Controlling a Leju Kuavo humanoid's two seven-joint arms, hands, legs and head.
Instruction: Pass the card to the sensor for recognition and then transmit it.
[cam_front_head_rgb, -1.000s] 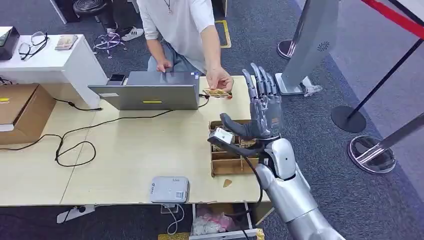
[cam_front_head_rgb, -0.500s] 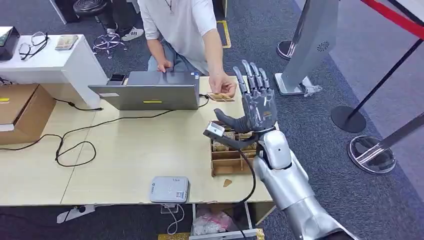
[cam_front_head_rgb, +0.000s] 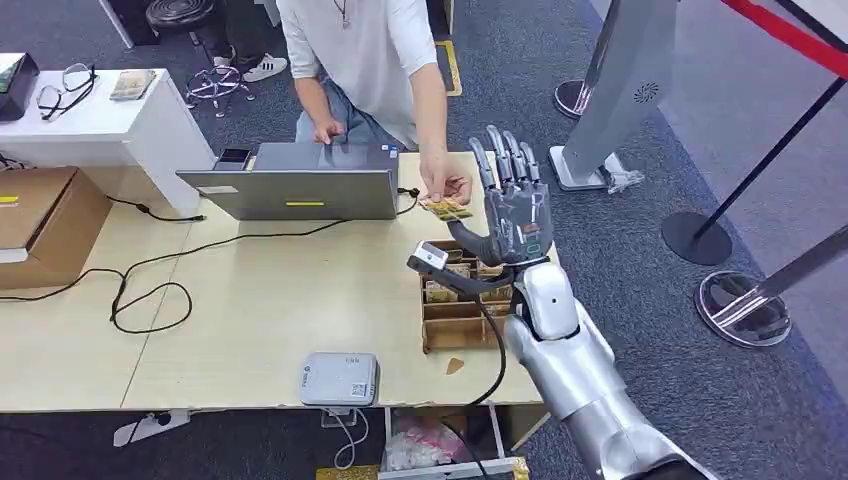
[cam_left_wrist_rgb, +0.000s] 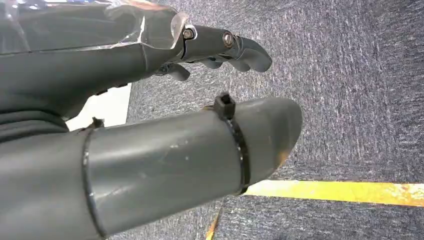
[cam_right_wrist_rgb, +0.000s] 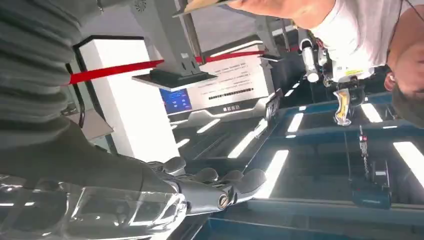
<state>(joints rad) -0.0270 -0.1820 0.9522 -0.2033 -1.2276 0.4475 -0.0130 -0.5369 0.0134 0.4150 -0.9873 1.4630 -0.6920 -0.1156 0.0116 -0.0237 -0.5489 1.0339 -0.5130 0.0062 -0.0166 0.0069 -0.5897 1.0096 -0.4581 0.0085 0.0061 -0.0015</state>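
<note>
Overhead, a silver robot arm raises its grey right hand above a pale wooden table, fingers spread, holding nothing.
At the hand's 10 o'clock, just beside its fingers, a person's hand pinches a small tan card; at 6 o'clock sits a brown compartmented wooden box. The left hand hangs over dark carpet, empty, fingers slightly curled.

The right hand hides part of the wooden tray behind it.
</note>
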